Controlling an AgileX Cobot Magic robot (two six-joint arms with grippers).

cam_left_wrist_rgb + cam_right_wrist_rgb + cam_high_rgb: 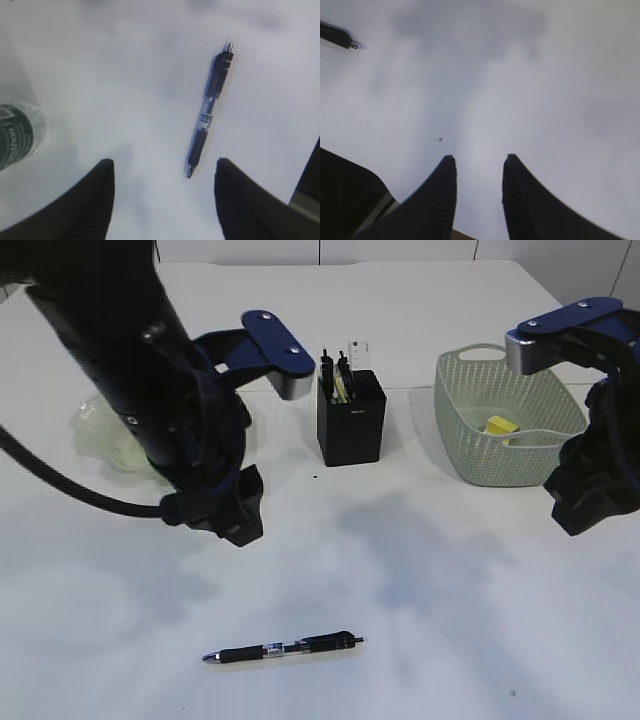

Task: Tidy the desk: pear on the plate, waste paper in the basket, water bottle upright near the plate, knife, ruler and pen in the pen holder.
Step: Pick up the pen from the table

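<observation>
A black and blue pen lies on the white table near the front edge. In the left wrist view the pen lies ahead of my open, empty left gripper, its tip just between the fingertips. The left gripper hangs above the table, left of the black pen holder, which has several items standing in it. My right gripper is open and empty over bare table, in front of the basket. A clear bottle with a dark label shows at the left edge.
A pale green basket at the back right holds a yellow paper wad. A pale green plate at the left is mostly hidden by my left arm. The pen's end shows in the right wrist view.
</observation>
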